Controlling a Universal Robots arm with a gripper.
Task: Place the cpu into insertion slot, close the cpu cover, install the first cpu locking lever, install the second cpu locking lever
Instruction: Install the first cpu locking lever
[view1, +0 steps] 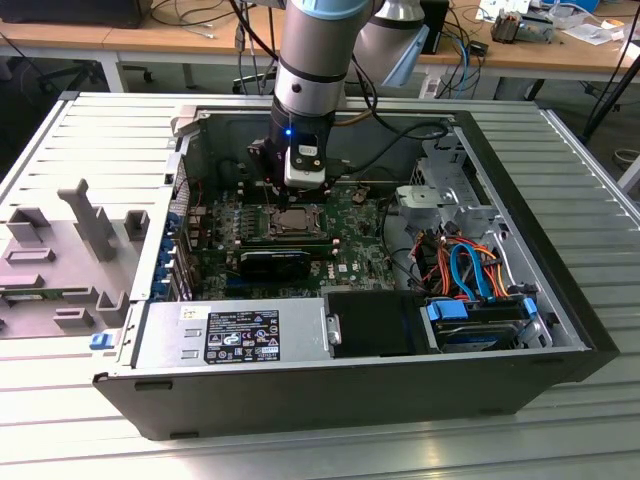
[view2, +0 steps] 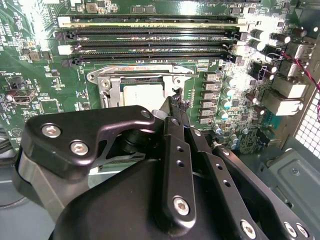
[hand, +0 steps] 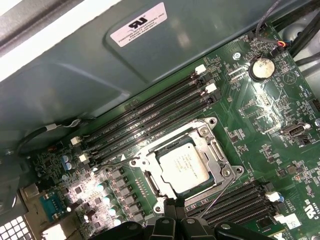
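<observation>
I'm seeing the chip (hand: 183, 165) lying flat in its socket (hand: 150, 181) on the green board (hand: 270, 107), with the metal cover frame (hand: 221, 161) looking closed down around it. So I judge placing and covering done, and the locking levers are the step in hand; one thin wire lever (hand: 219, 192) is standing loose beside the socket. The gripper (view2: 172, 107) is hovering just at the socket's edge; the jaws are looking pinched together on nothing I can make out. Next move, I reckon, needs a fine hook onto that lever. The long memory slots (hand: 150, 112) are crowding one side, small capacitors (hand: 107, 192) another, and the case wall (view1: 480, 170) is hemming in the arm.
</observation>
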